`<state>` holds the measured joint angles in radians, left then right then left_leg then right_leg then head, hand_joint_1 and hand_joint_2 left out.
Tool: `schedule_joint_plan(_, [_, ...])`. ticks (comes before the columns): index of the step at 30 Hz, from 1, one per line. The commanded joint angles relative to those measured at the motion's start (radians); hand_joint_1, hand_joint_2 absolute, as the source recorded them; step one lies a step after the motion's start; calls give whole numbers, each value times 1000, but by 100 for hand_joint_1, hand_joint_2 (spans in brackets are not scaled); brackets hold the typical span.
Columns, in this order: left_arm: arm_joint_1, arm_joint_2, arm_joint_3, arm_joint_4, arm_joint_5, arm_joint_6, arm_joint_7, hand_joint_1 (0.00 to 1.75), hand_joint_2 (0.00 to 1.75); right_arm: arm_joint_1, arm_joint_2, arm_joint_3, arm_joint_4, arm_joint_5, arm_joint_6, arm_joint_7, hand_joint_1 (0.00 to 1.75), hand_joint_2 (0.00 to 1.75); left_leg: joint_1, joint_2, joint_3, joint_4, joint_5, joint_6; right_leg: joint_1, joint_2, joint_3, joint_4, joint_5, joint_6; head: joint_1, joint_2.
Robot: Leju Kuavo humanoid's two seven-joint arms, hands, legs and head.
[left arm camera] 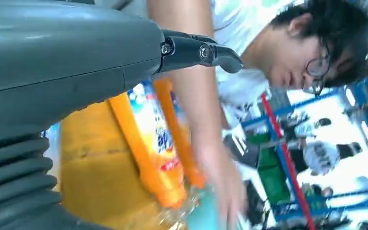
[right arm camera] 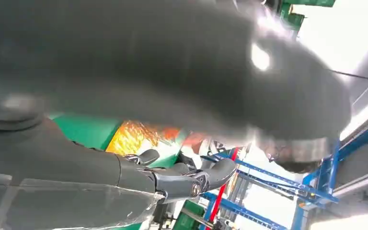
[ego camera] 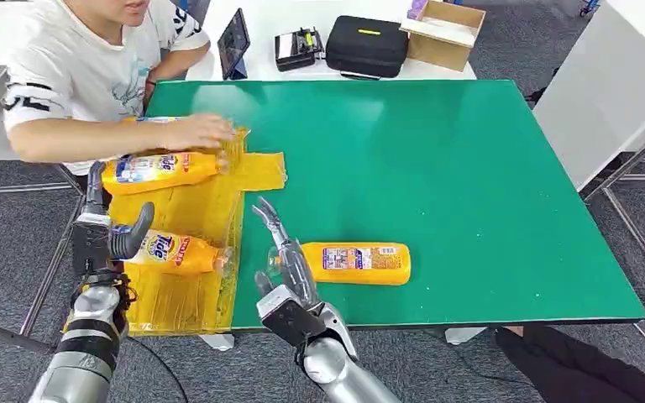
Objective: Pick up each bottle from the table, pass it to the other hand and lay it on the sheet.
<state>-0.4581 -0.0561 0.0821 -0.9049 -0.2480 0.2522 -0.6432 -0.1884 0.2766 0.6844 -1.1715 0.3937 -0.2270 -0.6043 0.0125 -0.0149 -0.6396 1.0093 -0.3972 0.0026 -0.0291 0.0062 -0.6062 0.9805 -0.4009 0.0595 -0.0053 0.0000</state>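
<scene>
Four orange detergent bottles lie flat. One bottle (ego camera: 361, 263) rests on the green table (ego camera: 453, 168), its clear cap end toward my right hand (ego camera: 290, 277), whose fingers are spread upward and hold nothing. The right wrist view shows those fingers (right arm camera: 182, 179) in front of the yellow sheet. A Tide bottle (ego camera: 176, 251) lies on the yellow sheet (ego camera: 189, 206), and my left hand (ego camera: 101, 235) stands open at its base. On the sheet's far part are two more bottles (ego camera: 164, 169) (left arm camera: 155, 143), with a person's hand (ego camera: 200, 131) by them.
The person leans over the table's far left corner, their arm (left arm camera: 196, 110) across the sheet. Behind the green table, a white table carries a tablet (ego camera: 233, 42), a black case (ego camera: 366, 44) and a cardboard box (ego camera: 445, 32). The table's front edge is close to my arms.
</scene>
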Motion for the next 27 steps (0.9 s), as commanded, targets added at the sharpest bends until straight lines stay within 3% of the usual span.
schedule_joint_plan(1, [92,-87,164,-236,133,44,-53,0,175,-93,-119,-31,33,107,-47,139,0,175,1,2,2,1,-2,1,2,0,3,-1,-1,-2,0,0])
schedule_joint_plan(5, [239,-136,173,-403,159,35,-43,0,175,-98,-206,-119,-42,204,-23,232,0,175,0,2,1,0,-1,2,0,0,2,-2,0,-1,0,0])
schedule_joint_plan(10, [338,-160,156,-411,169,16,-35,0,175,-109,-305,-158,-54,292,89,345,0,175,-1,1,2,0,-3,2,-1,-1,4,-3,-2,-2,0,0])
schedule_joint_plan(14, [355,-152,131,-364,107,19,-55,0,175,-142,-364,-132,-10,338,151,399,0,175,-2,0,0,0,-2,1,-2,-1,2,-3,-1,-2,0,0])
schedule_joint_plan(22, [348,-164,126,-334,86,-15,-32,0,175,-130,-378,-110,-21,352,177,444,0,175,-1,0,0,0,-3,1,0,-1,2,-2,-2,-3,0,0])
schedule_joint_plan(27, [333,-161,103,-279,58,-25,-26,0,175,-121,-415,-46,20,318,247,425,0,175,-1,0,1,0,-2,1,0,-2,3,-3,-1,-2,0,0])
